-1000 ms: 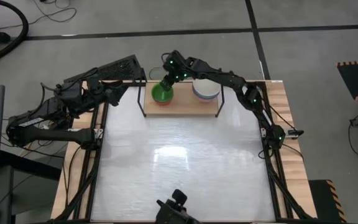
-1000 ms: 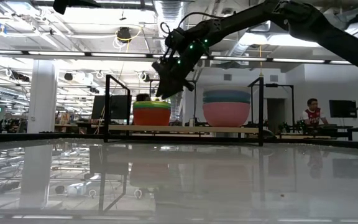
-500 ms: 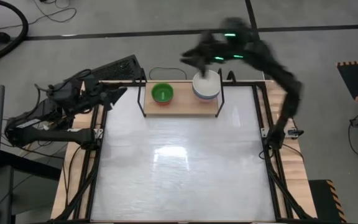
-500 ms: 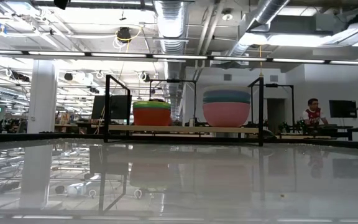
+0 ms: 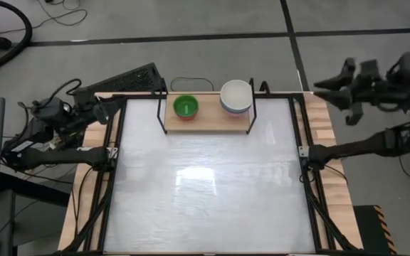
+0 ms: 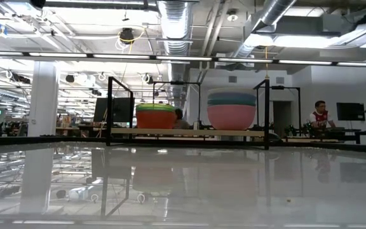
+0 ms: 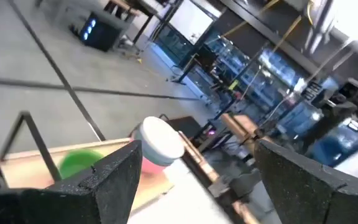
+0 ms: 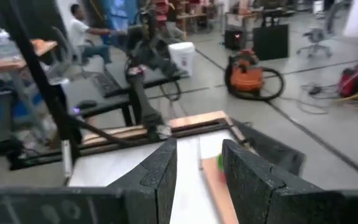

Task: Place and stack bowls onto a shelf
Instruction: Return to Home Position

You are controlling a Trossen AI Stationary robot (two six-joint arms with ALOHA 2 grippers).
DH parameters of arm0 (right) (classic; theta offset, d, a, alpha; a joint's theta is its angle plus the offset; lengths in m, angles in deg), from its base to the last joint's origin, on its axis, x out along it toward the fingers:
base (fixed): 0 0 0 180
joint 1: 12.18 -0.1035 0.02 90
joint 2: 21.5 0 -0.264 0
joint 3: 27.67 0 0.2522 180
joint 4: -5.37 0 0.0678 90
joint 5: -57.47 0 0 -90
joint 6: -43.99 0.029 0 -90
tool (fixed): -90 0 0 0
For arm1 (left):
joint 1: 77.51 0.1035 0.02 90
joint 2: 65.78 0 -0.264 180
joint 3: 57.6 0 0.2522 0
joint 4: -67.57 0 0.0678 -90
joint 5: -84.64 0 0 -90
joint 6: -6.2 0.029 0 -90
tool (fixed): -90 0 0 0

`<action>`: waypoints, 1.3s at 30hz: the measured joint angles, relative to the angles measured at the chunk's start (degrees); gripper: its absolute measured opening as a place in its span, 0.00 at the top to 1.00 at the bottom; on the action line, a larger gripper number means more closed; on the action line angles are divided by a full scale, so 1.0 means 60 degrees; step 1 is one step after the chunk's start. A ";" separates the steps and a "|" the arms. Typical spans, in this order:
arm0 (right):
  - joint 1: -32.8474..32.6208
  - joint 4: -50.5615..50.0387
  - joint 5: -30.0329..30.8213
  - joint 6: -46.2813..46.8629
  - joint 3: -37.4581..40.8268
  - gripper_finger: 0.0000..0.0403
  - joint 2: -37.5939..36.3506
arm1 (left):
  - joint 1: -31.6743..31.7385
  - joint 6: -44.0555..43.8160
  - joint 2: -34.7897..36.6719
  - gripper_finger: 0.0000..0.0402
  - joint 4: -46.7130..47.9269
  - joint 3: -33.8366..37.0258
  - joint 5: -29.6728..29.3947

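High view: I see the low light-wood plank shelf on its black wire frame (image 5: pixel 208 122) carrying two stacks. A round lime green plastic bowl (image 5: pixel 186 107) tops the one toward the shelf's left end, and a larger cream-white plastic bowl (image 5: pixel 236 96) tops the one toward its right end. The left gripper (image 5: pixel 112 108) sits near the shelf's left end, not touching. The right gripper (image 5: pixel 337 96) is well apart, off the shelf's right end.
Low view: lime green one nests in a red-orange plastic bowl (image 6: pixel 155 120); the right stack bottoms on a pink plastic bowl (image 6: pixel 232 117).
Left wrist view: fingers (image 7: pixel 114 177) spread wide, empty, both stacks ahead of them.
Right wrist view: fingers (image 8: pixel 160 180) a narrow gap apart, nothing between.
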 joint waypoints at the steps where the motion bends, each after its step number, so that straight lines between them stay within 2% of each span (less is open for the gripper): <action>1: -0.0113 0.0509 0.0000 0.0110 0.0924 0.62 -0.0546 | 0.0000 0.0324 0.0015 0.27 0.0032 0.0000 0.0022; 3: -0.0270 0.1600 0.0000 0.0288 0.3018 0.62 -0.1655 | -0.0007 0.1575 0.0007 0.27 -0.0080 0.0000 0.0261; 4: -0.0322 0.2661 -0.0003 0.0424 0.4163 0.62 -0.2257 | -0.0007 0.1850 -0.0010 0.27 -0.0075 0.0004 0.0422; 8: -0.0381 0.6514 0.0018 0.1004 0.8527 0.62 -0.4460 | -0.0007 0.1862 -0.0231 0.27 -0.0287 0.0004 0.0600; 11: -0.0363 0.8494 0.0041 0.1495 1.1002 0.62 -0.5701 | -0.0007 0.2156 -0.0292 0.27 -0.0253 0.0144 0.0601; 15: -0.0359 1.1024 0.0113 0.1946 1.3557 0.62 -0.7064 | -0.0007 0.2242 -0.0008 0.27 0.0001 0.0644 0.0536; 17: -0.0359 1.1795 0.0261 0.2045 1.4405 0.62 -0.7815 | -0.0007 0.2160 0.0372 0.27 0.0177 0.0923 0.0528; 21: -0.0351 1.1886 0.0799 0.2286 1.5465 0.62 -0.9437 | -0.0007 0.2168 0.1722 0.27 0.0151 0.1580 0.0786; 24: -0.0404 1.1770 0.0782 0.2324 1.5847 0.61 -0.9424 | -0.0005 0.2006 0.2969 0.27 0.0036 0.2409 0.0663; 28: -0.0451 1.1742 0.0789 0.2509 1.6088 0.62 -0.9212 | -0.0004 0.1538 0.4655 0.27 -0.0235 0.3847 0.1022; 32: -0.0597 1.2182 0.0774 0.2750 1.7019 0.61 -0.9444 | -0.0047 0.1336 0.4383 0.27 -0.0019 0.4853 0.1551; 37: -0.1115 1.4745 0.0757 0.2424 1.8767 0.61 -0.9290 | -0.0149 0.1448 0.4194 0.27 -0.2274 0.6596 0.2394; 39: -0.1366 1.4516 0.1110 0.2471 1.8917 0.61 -0.9354 | -0.0221 0.1460 0.4419 0.27 -0.3073 0.7170 0.2597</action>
